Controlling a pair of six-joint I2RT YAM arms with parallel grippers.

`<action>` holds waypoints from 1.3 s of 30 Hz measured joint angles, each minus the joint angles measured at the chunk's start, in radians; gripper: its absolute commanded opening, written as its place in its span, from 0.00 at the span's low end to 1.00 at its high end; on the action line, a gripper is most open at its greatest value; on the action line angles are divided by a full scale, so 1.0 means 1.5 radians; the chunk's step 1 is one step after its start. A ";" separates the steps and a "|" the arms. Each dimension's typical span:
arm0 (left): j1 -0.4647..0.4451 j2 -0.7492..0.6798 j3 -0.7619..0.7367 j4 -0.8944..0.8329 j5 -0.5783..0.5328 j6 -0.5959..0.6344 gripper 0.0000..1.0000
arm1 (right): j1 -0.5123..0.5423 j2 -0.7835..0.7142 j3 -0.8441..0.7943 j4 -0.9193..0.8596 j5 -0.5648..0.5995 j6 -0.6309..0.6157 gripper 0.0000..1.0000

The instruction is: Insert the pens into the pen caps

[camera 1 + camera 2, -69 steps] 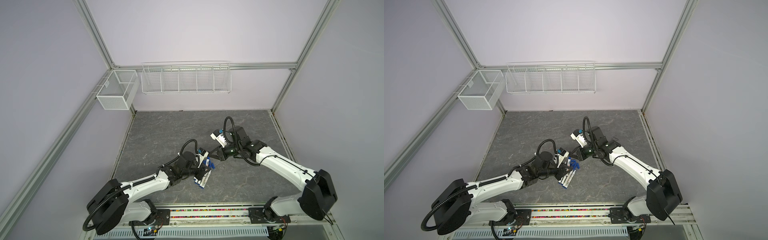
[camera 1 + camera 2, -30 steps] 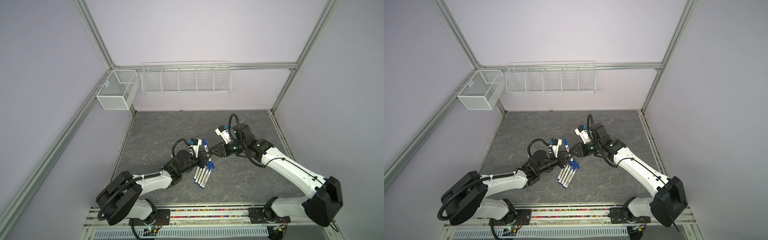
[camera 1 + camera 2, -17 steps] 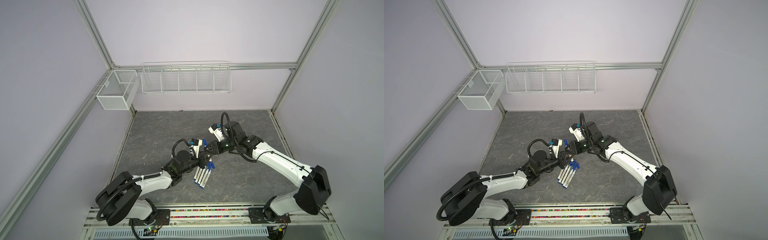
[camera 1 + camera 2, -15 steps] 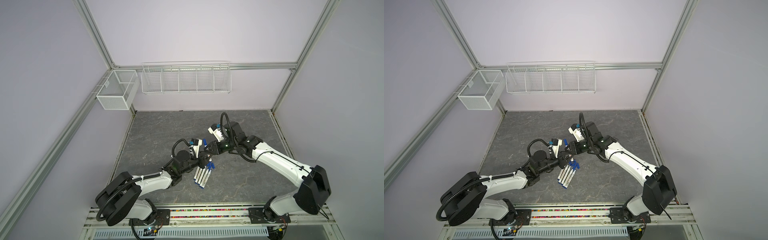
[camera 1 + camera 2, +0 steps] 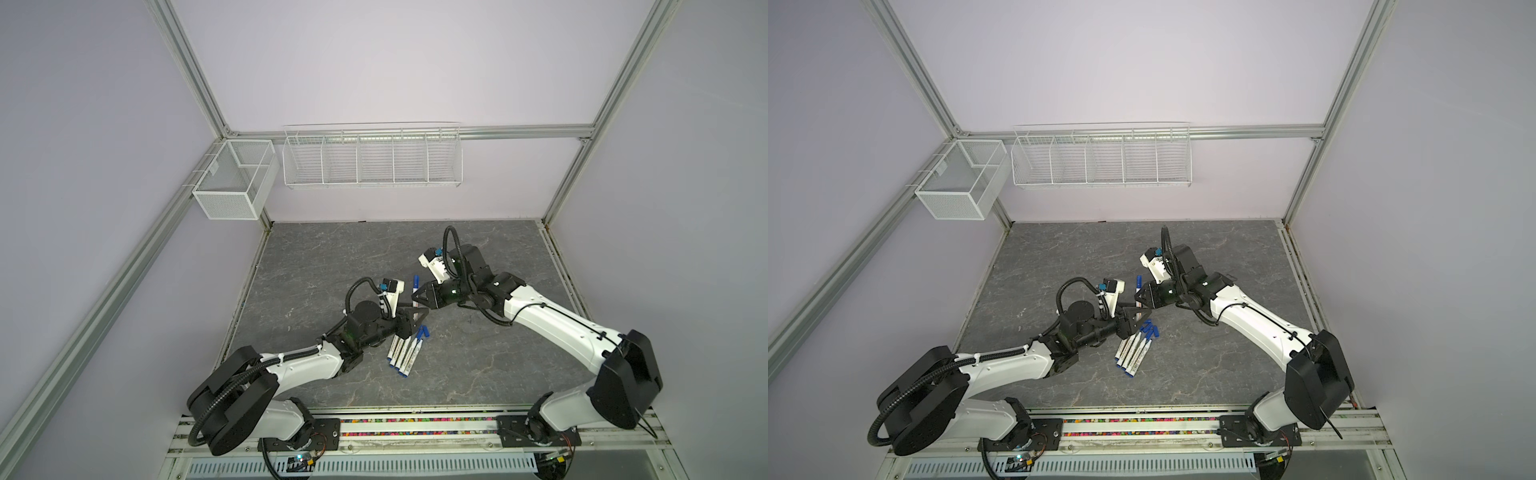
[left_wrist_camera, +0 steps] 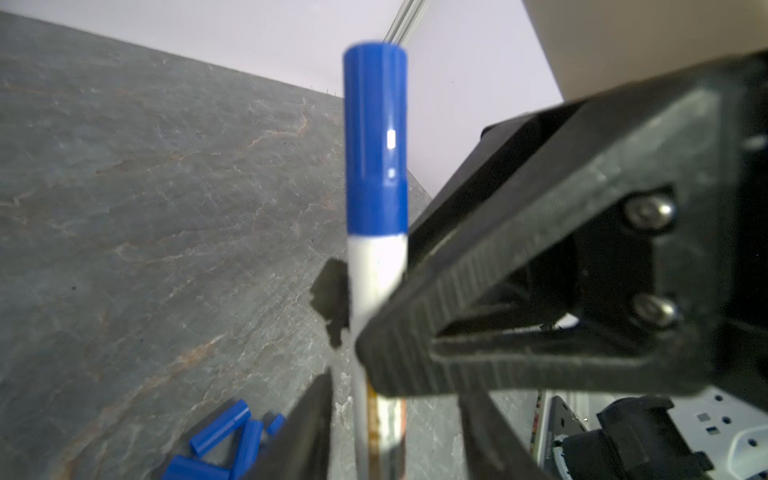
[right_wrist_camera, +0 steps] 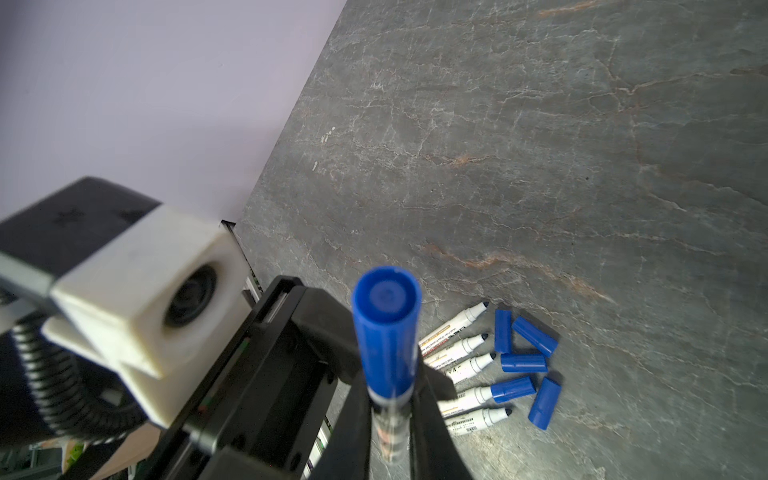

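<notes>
A white pen with a dark-blue pen cap (image 5: 414,282) (image 5: 1138,282) on its tip stands upright above the floor between my two grippers. My right gripper (image 7: 390,415) (image 5: 417,296) is shut on the white barrel just below the cap (image 7: 386,332). Lower on the same barrel, my left gripper (image 6: 397,415) (image 5: 419,321) is open, with a gap on each side of the pen (image 6: 376,291). Several more pens (image 7: 457,353) (image 5: 402,353) lie side by side on the floor. One of them has a cap (image 7: 513,390) at its tip. Several loose caps (image 7: 523,362) (image 5: 422,332) lie beside them.
The dark stone-patterned floor (image 5: 332,257) is bounded by lilac walls. A wire rack (image 5: 372,158) hangs on the back wall and a mesh basket (image 5: 232,178) on the left wall, above the floor. The left wrist camera housing (image 7: 141,299) sits close to the held pen.
My right gripper moved in and shut on the upright capped pen. My left gripper, shut on that pen before, has opened round it.
</notes>
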 measured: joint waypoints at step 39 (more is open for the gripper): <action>0.000 -0.063 -0.004 -0.499 -0.201 0.026 0.74 | -0.123 0.379 0.185 -0.163 0.219 0.011 0.40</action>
